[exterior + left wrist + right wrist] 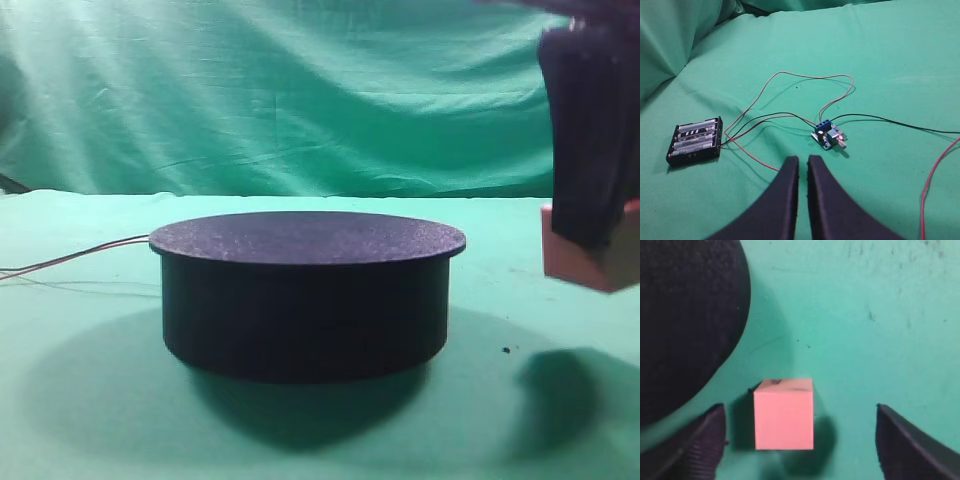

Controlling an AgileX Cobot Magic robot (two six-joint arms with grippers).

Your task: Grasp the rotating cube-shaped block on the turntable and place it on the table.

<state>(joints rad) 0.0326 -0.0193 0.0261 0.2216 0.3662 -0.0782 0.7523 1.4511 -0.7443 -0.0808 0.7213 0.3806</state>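
The cube-shaped block (784,414) is off the turntable (305,290). In the right wrist view it lies between the spread fingers of the right gripper (800,445), nearer the left finger than the right and touching neither, with its dark shadow spilling just beside it on the green table (880,330). Its faces run square to the jaws (a cube, so no long axis to speak of). In the exterior high view it shows at the far right edge, partly behind the dark gripper, and looks slightly above the cloth; whether it has landed I cannot tell. The turntable's rim sits left of it, close but apart.

The left gripper (802,162), jaws nearly closed on nothing, hangs above the battery holder (695,141) and small circuit board (828,136), well away.
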